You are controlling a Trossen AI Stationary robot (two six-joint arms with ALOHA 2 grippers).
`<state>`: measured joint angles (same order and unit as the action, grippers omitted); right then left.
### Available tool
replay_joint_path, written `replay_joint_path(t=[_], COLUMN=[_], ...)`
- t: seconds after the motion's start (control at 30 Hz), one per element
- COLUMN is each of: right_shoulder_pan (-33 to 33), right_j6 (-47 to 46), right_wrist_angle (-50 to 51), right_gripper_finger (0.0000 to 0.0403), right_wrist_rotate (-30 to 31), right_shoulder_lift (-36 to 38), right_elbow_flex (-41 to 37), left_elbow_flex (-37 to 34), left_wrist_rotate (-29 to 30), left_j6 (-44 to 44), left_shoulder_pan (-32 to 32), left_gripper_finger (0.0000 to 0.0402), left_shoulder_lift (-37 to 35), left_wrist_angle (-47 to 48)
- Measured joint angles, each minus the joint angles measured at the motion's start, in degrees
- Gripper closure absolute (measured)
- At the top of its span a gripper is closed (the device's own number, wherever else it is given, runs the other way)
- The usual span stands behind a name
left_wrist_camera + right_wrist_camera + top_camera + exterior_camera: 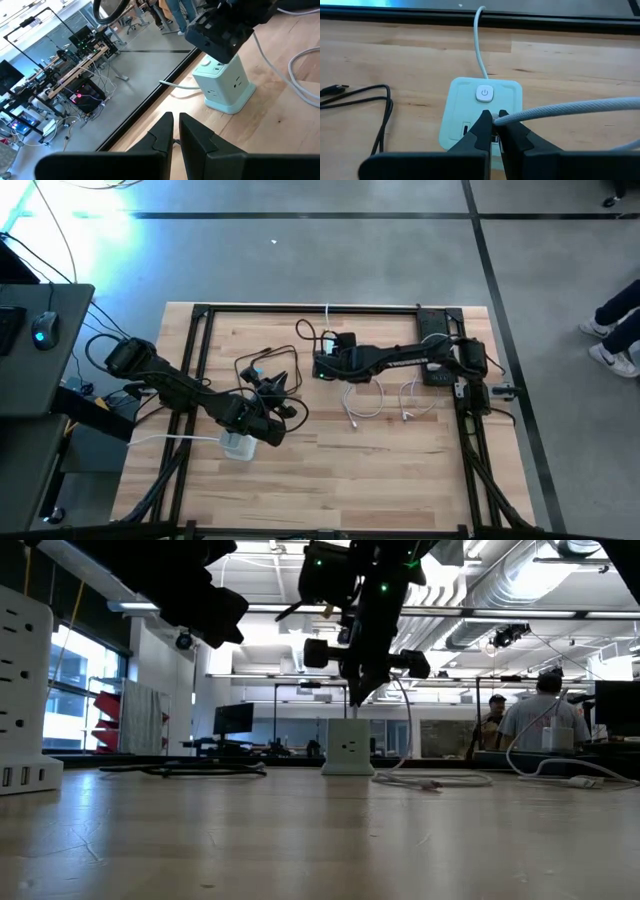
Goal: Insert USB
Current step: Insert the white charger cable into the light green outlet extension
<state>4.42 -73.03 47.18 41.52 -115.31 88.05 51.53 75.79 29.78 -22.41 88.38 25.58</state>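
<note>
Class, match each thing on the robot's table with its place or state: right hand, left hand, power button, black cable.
Things:
1. right hand
2. left hand
3. power button
4. black cable

States:
A. on top of the white power cube
B. shut on the white cable
C. lying on the wooden table
D. shut, holding nothing

Pairs: 1-B, 2-D, 3-A, 4-C

One pale green cube-shaped power strip, one taller white power strip, two loose white cables (360,405) (410,402), one tangled black cable (262,368).
</note>
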Motion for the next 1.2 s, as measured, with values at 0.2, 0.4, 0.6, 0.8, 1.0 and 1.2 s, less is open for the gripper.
replay_joint_path(t=[0.2,0.4,0.6,0.8,1.0,1.2], right_shoulder_pan=[0.05,0.24,1.28,2.06,2.53,3.56], right_j6=[0.71,1.13,2.78,4.60,5.21,6.50], right_wrist_angle=[0.23,0.20,1.47,5.50,6.91,7.22], right_gripper_finger=[0.0403,0.0403,0.0403,0.0403,0.0403,0.0403], right_wrist_rotate=[-2.12,-4.32,-6.59,-8.23,-9.15,-10.61], right_shoulder_lift=[0.01,-0.09,-0.09,-0.32,-0.32,1.02], right_elbow_flex=[0.00,-0.04,1.32,4.42,5.01,4.85], left_elbow_flex=[0.00,0.00,0.00,-0.01,-0.02,-0.02], left_wrist_rotate=[0.00,0.02,-0.05,-0.13,-0.16,-0.17], left_j6=[0.00,0.00,0.00,0.00,0.02,0.02], left_shoulder_pan=[-0.01,0.00,0.00,0.00,0.00,-0.02], left_gripper_finger=[0.0392,0.0392,0.0392,0.0392,0.0392,0.0392], left_shoulder_lift=[0.00,0.00,0.00,0.00,0.00,0.00], left_wrist_angle=[0.01,0.00,0.02,0.02,0.02,0.01])
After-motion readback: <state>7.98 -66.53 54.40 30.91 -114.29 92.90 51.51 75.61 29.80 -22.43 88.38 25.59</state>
